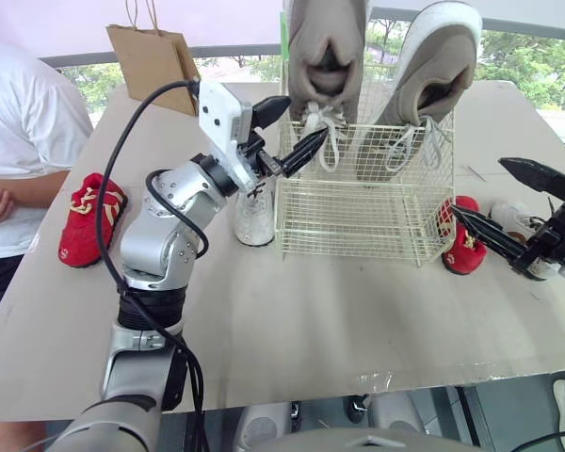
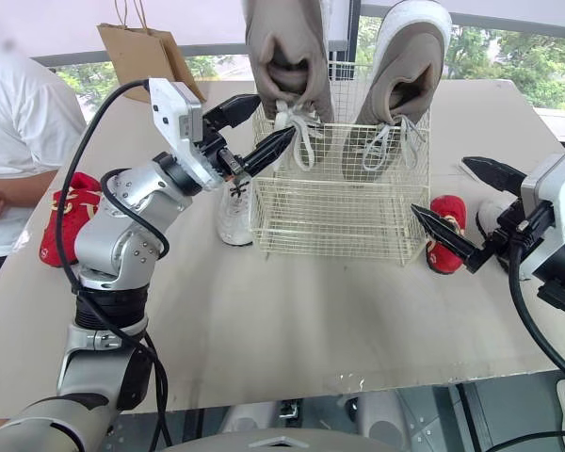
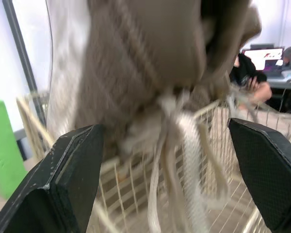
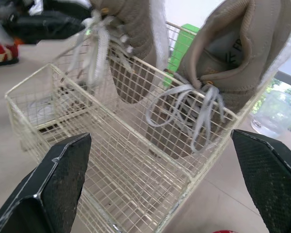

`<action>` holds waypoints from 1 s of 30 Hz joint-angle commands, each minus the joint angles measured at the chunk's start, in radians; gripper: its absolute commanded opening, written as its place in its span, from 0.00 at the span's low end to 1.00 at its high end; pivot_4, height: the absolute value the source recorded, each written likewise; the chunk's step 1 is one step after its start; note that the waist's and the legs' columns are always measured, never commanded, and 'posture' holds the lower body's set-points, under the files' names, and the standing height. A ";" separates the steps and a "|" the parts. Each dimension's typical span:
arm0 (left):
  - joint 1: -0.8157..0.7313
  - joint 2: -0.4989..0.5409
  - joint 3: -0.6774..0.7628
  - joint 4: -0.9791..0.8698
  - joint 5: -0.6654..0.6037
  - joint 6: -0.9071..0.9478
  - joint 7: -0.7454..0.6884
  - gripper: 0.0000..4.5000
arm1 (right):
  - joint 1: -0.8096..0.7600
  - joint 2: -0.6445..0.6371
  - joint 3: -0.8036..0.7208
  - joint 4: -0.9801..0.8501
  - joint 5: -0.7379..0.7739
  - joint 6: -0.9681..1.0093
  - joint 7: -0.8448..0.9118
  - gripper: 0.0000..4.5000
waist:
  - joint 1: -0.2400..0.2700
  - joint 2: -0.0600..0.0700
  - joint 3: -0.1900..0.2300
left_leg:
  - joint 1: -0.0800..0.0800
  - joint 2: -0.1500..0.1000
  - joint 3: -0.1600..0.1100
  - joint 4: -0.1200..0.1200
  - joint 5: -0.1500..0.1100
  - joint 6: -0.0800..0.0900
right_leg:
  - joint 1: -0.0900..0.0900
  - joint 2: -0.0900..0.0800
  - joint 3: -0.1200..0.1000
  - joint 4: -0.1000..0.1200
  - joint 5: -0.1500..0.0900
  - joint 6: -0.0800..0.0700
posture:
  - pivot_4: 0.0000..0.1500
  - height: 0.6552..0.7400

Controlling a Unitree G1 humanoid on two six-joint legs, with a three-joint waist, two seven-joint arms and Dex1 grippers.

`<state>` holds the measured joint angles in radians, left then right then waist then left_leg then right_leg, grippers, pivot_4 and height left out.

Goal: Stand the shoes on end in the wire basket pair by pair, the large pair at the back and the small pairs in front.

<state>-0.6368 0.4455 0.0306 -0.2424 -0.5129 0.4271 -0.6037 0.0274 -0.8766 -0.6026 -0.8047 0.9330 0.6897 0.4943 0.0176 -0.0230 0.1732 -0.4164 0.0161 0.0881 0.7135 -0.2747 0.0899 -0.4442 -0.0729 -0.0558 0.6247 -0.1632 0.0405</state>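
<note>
Over the tabletop (image 1: 292, 330), left tool (image 1: 306, 118) gapes at the grey shoe (image 1: 325, 47); right tool (image 1: 478, 185) gapes lower.

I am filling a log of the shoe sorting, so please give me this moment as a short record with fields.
basket: wire, front half empty
in basket: two grey shoes on end at the back
left of basket: left white shoe close by, left red shoe farther out
right of basket: right red shoe close by, right white shoe beyond it
left gripper: open, at the grey shoes' laces
right gripper: open, near the right red shoe
</note>
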 commanded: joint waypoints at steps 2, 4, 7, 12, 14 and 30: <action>-0.067 0.002 0.013 -0.044 0.024 0.002 0.031 0.97 | 0.013 -0.005 -0.019 -0.013 -0.003 -0.019 0.011 1.00 | 0.001 0.000 0.000 | 0.000 0.000 0.000 0.000 0.000 0.000 | 0.000 0.000 0.000 0.000 0.000 0.000 | 1.00 1.00; -0.085 -0.006 0.004 -0.033 0.037 0.005 0.043 0.97 | 0.022 -0.005 -0.019 -0.017 -0.007 -0.020 0.016 1.00 | 0.001 0.000 0.000 | 0.000 0.000 0.000 0.000 0.000 0.000 | 0.000 0.001 0.000 0.000 0.000 0.000 | 1.00 1.00; -0.030 0.029 0.016 -0.074 -0.035 0.049 -0.032 0.97 | 0.057 -0.006 -0.050 -0.025 -0.012 -0.010 0.018 1.00 | 0.000 0.000 0.000 | 0.000 0.000 0.000 0.000 0.000 0.000 | 0.000 0.001 0.001 0.000 0.000 0.000 | 1.00 1.00; 0.052 0.094 0.041 -0.150 -0.205 0.184 -0.141 0.97 | 0.144 0.000 -0.102 -0.008 -0.026 -0.002 0.038 1.00 | -0.003 0.000 0.000 | 0.000 0.001 0.001 -0.002 0.002 -0.004 | -0.002 0.001 0.001 0.000 0.000 0.000 | 1.00 1.00; 0.094 0.144 0.047 -0.197 -0.321 0.263 -0.226 0.99 | 0.187 0.012 -0.122 0.014 -0.025 0.018 0.034 1.00 | -0.002 0.000 0.000 | 0.000 0.001 0.001 -0.002 0.001 -0.002 | -0.002 0.001 0.001 0.000 0.000 0.000 | 1.00 1.00; 0.458 0.374 0.076 -0.418 -0.472 0.359 -0.416 0.99 | 0.415 0.102 -0.199 0.053 -0.153 0.027 0.033 1.00 | -0.003 0.002 0.000 | 0.001 0.002 0.001 -0.006 -0.001 -0.006 | -0.003 0.000 0.002 -0.002 -0.001 -0.001 | 1.00 1.00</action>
<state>-0.1875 0.8042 0.0659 -0.6046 -0.9718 0.8162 -1.0019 0.4382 -0.7824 -0.7733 -0.7575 0.8004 0.7357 0.5379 0.0148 -0.0205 0.1736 -0.4154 0.0177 0.0892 0.7074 -0.2758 0.0836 -0.4471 -0.0726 -0.0542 0.6223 -0.1639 0.0399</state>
